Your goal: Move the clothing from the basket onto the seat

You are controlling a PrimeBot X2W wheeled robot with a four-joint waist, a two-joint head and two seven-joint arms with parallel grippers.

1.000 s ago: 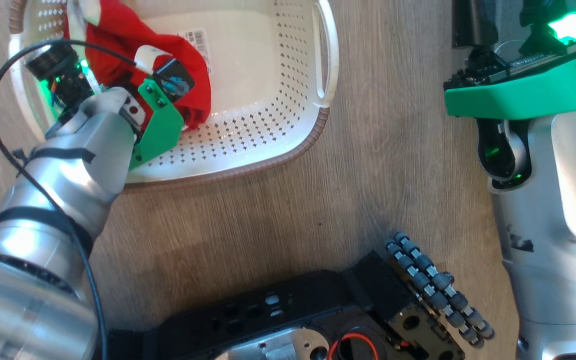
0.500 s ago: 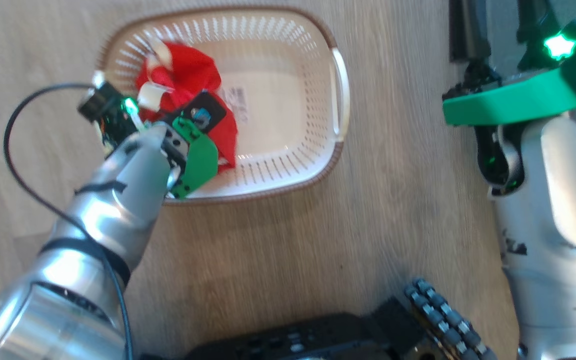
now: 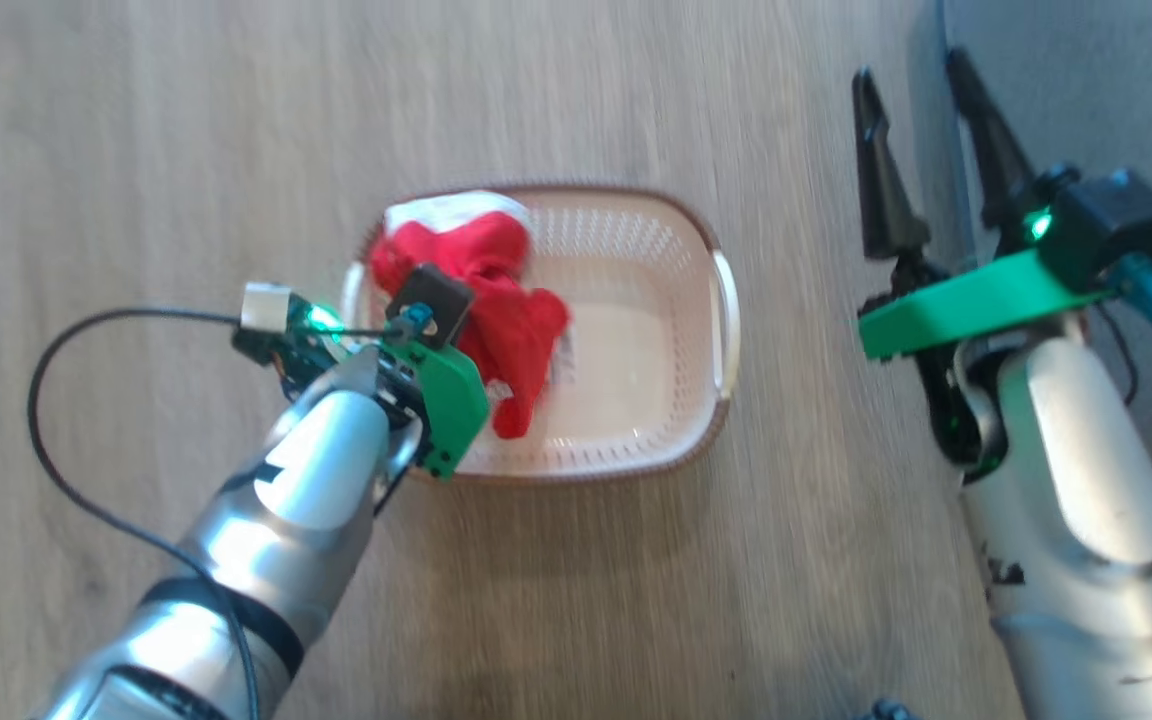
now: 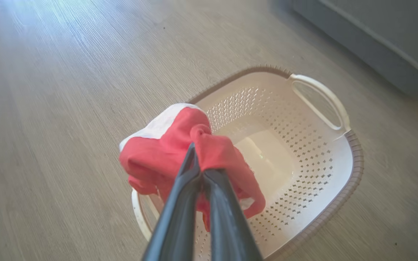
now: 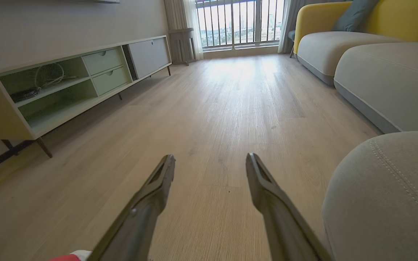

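Gripping a bunched fold of the clothing [image 4: 158, 156], the left gripper [image 4: 196, 163] has its two dark fingers pressed together, with red fabric pinched between the tips. The garment hangs in a loose clump from that pinch, its white patch turned up and away from the wrist camera. In the head view the clothing [image 3: 506, 290] lies over the left half of the basket [image 3: 726, 310], partly hidden by the green bracket [image 3: 451, 400] on the left wrist. Whether the lowest fold touches the basket floor cannot be told.

The basket [image 4: 321, 163] stands upright on the wooden floor [image 3: 136, 150]. Its right half is bare, showing perforated cream walls and a brown rim. One white handle faces the right arm.

The right gripper [image 3: 908, 68] is well apart from the basket. Its fingers are spread wide, pointing up the head view, with nothing between them. In its own wrist view the right gripper [image 5: 210, 157] points along open floor [image 5: 230, 108].

The seat [image 5: 386, 195], a grey cushion with a rounded corner and double stitching, is just to the right of the right gripper and carries no clothing on the part seen. A low sideboard [image 5: 67, 83] lines the left wall, and a yellow-backed sofa [image 5: 339, 47] sits farther back on the right.
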